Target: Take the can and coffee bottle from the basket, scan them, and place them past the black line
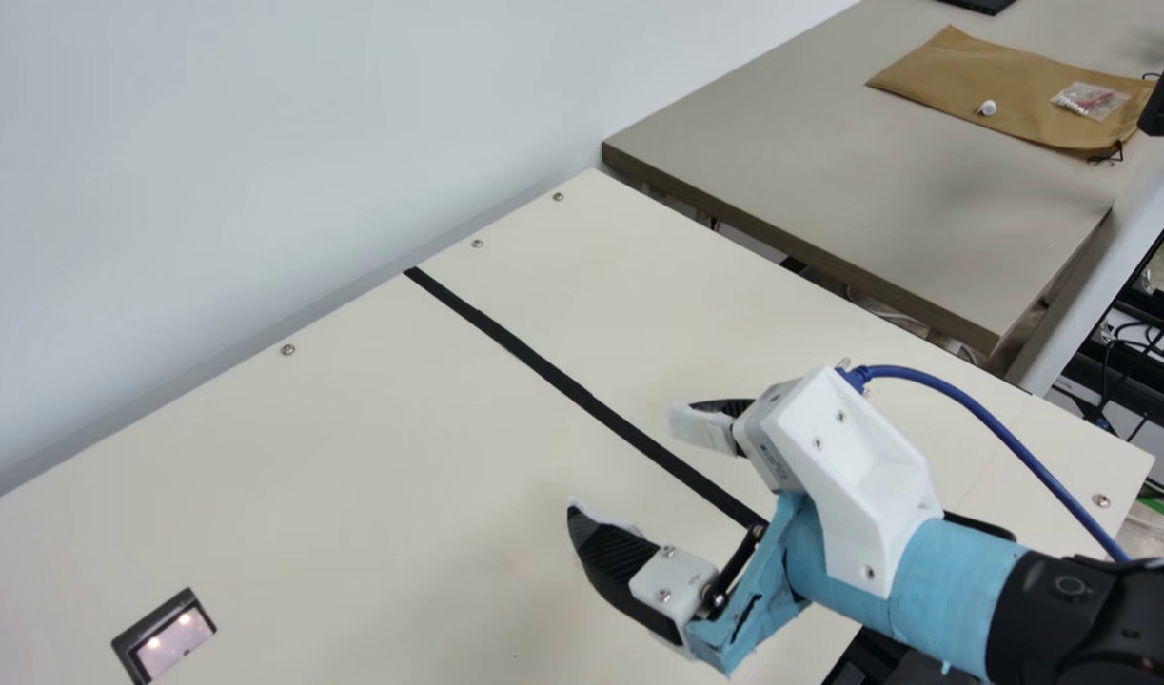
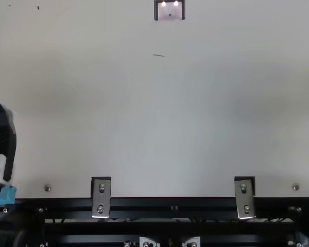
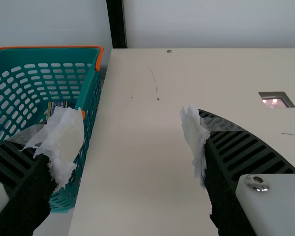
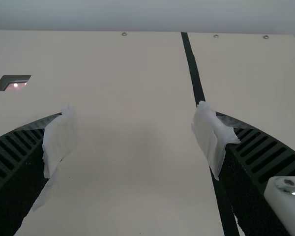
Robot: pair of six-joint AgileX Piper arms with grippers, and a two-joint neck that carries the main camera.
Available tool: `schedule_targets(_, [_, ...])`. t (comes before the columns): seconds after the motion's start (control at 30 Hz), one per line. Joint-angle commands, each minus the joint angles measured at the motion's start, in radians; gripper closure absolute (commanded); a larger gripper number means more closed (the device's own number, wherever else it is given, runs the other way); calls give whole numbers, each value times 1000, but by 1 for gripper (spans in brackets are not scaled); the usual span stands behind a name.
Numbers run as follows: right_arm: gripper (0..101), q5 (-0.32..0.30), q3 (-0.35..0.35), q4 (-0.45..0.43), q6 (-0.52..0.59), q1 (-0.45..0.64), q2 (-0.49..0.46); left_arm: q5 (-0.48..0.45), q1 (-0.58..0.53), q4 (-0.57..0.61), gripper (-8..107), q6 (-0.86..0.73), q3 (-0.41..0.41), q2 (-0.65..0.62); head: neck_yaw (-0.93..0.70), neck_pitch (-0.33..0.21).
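Main view first, folks: my right gripper (image 1: 627, 464) hangs over the cream bench (image 1: 401, 428) with its jaws spread wide, released, one showing each side of the black line (image 1: 582, 390). A blue cable (image 1: 991, 423) loops off that wrist. Set into the bench is a little window (image 1: 174, 639) with two bright spots glowing in it. Beyond the bench there's a greyish table (image 1: 858, 181) with a brown bag (image 1: 962, 81) lying flat, a clear packet (image 1: 1088, 100) on top of it.

Top view: part of my left gripper (image 2: 2, 139) pokes in at the left edge, a sliver of the right one at the other edge, and the window sits up top.

Left wrist view has the goods. Those left jaws are wide apart too, released, with ragged white stuff on the tips. Just beside the bench's edge is the teal basket (image 3: 44, 47) with its orange rim, partly behind one jaw. Some small striped item (image 3: 56, 104) is inside it, mostly hidden; can't tell if that's the can or the coffee bottle.

Right wrist view: right jaws well apart, same ragged tips, black line running behind one of them.
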State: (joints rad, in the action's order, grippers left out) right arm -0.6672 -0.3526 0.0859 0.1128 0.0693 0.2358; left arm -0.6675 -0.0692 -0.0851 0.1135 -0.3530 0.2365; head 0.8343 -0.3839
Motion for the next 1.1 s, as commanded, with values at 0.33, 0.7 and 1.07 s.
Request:
schedule_targets(0.33, [0,0,0,0,0,0,0,0,0,0,9,0,0,0,18,-2])
schedule_targets(0.7, [0,0,0,0,0,0,0,0,0,0,9,0,0,0,18,-2])
schedule_targets(1.07, [0,-6,-5,-5,-2,0,4,0,0,0,9,0,0,0,18,-2])
